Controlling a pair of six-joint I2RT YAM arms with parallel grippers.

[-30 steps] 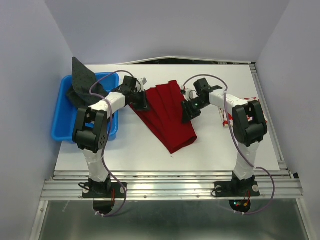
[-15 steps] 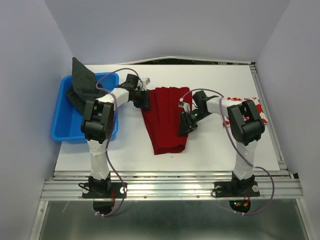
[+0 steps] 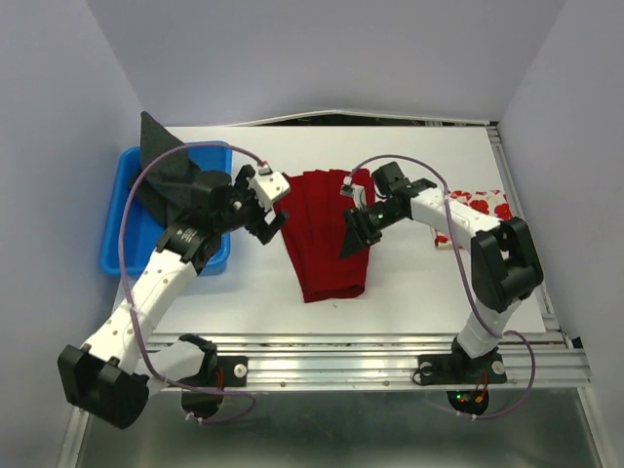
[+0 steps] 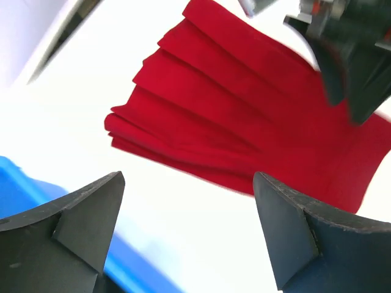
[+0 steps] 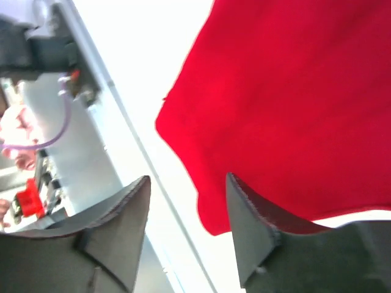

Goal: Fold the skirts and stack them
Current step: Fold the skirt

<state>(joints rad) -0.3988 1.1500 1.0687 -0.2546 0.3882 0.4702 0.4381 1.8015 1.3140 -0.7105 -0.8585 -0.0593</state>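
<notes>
The deep-red pleated skirt (image 3: pixel 322 239) is lying at centre frame, the dark grey skirt (image 3: pixel 164 166) is draping over the blue bin (image 3: pixel 119 239) at left, and the flowered skirt (image 3: pixel 485 206) is sitting far right. The left gripper (image 4: pixel 188 177) and right gripper (image 5: pixel 188 178) are hovering at the red skirt's sides, both spread apart and empty.

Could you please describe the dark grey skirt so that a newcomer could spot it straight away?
Look to the left edge of the white table, where a blue bin sits. The dark grey skirt lies heaped over that bin's far end, one corner poking up. Unlike the red pleated skirt mid-table and the flower-print skirt at the right, it is dark and plain.
</notes>
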